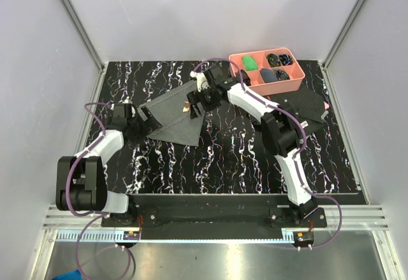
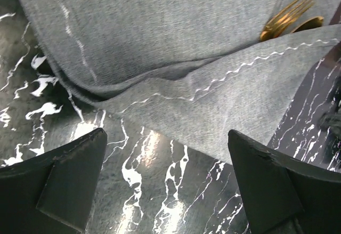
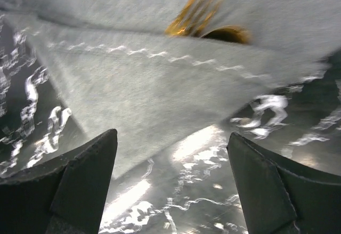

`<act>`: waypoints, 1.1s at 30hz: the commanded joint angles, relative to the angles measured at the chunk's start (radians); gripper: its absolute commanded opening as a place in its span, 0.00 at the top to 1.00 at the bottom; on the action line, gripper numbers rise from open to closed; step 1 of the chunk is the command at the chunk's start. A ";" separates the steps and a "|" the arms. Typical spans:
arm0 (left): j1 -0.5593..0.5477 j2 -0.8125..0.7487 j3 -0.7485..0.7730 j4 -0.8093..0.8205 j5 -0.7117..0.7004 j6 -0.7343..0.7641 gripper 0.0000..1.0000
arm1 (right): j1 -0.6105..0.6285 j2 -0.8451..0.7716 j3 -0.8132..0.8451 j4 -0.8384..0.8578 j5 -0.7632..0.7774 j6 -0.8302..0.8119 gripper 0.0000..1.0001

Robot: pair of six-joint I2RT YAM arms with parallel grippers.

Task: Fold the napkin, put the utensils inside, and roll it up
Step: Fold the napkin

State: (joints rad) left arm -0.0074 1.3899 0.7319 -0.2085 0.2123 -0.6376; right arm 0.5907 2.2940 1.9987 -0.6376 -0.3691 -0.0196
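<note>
Here, the left gripper [image 2: 165,138] is hovering low over the table with its jaws spread wide and nothing between them. The folded grey napkin [image 2: 176,58] is lying just ahead of its fingertips. The right gripper [image 3: 171,138] is facing the same cloth from the far side, likewise released and holding nothing, though its view is coming through blurred.

Beyond each set of fingers, a stitched flap is lying doubled over the lower layer. The gold fork [image 2: 285,16] and spoon [image 2: 309,24] are peeking out from under it, ahead and well to the right of the left gripper, and ahead and slightly right of the right one. The utensils appear to be tucked between the layers so that the cloth is trapping them for the roll; only the tines and the rim of the bowl are showing. With an arm stationed at either end of the fold, the pair seems to be setting up to catch an edge and start rolling, a step not yet begun.

The work is taking place on a black table [image 1: 223,159] veined with white like marble, which is glaring under the lamps in both wrist views. Well behind the right gripper, a pink tray [image 1: 280,87] is holding small dark and green items, and a black cloth [image 1: 313,104] is lying beside it. Pale grey walls [image 1: 191,12] on metal framing are enclosing the bay.
</note>
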 commanded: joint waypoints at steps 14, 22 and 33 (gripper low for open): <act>0.095 -0.043 -0.068 0.100 -0.001 -0.002 0.01 | 0.026 -0.091 -0.159 0.208 -0.157 0.070 0.07; 0.098 -0.072 -0.069 0.080 0.016 0.001 0.01 | 0.027 -0.030 -0.092 0.197 -0.127 0.067 0.07; 0.098 -0.098 -0.051 0.052 0.027 0.007 0.01 | 0.029 -0.075 -0.074 0.127 -0.073 0.030 0.06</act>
State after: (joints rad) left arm 0.0860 1.3125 0.6628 -0.1711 0.2176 -0.6445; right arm 0.6090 2.2807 1.8957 -0.4984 -0.4458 0.0353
